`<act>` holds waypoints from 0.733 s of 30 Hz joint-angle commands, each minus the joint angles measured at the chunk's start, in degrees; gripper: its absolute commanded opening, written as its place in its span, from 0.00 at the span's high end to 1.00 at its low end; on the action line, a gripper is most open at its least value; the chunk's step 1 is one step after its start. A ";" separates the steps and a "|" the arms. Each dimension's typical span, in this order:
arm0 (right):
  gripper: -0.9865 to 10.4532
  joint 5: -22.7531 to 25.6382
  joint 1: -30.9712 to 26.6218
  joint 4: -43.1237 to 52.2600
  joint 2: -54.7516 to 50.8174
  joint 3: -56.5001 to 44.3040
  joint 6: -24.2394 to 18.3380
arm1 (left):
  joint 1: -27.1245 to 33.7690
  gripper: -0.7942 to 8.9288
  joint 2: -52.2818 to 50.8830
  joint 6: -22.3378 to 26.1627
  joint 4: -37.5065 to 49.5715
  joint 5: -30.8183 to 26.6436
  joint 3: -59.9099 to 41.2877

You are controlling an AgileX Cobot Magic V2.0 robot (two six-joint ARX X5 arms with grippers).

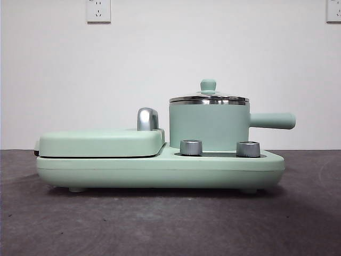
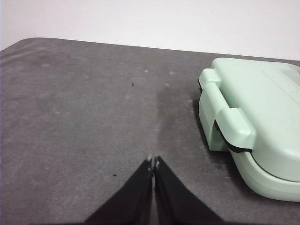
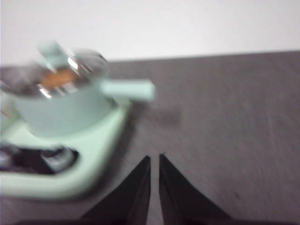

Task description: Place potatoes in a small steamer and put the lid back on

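— While scanning from the biggest piece down: why so quiet around the dark grey table and the wide mint-green cooker base?

— Looks finished, judging by the layout. Carries the flat mint-green griddle cover closed on one side, untouched, since not part of the job.

— And the mint-green cylindrical small steamer with the straight side handle?

— Stands upright in its recess on the base's other side, handle pointing outward, away from the griddle. Wears the round glass lid with the steel rim and mint-green knob, seated level on the rim.

— Potato?

— Shows only through the glass in the blurred right wrist view: an orange-brown lump inside the pot. Hidden by the pot wall from the front.

— Grippers?

— Left gripper: black jaws pressed together, empty, low over bare table beside the griddle end. Right gripper: jaws nearly together, a thin slit, holding nothing, well apart from the pot handle. Probably kept clear to avoid knocking the lid.
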 commanded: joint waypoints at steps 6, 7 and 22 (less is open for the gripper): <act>0.89 6.32 -0.90 5.29 -2.29 -8.72 -5.05 | 0.07 0.91 -0.09 0.55 -0.33 -0.39 -1.11; 0.89 6.45 -0.90 6.45 -2.29 -9.70 -4.87 | 0.07 0.91 -0.09 0.55 -0.33 -0.39 -1.11; 0.89 8.92 -0.90 12.57 -2.29 -13.57 -4.92 | 0.07 0.91 -0.09 0.55 -0.31 -0.39 -1.11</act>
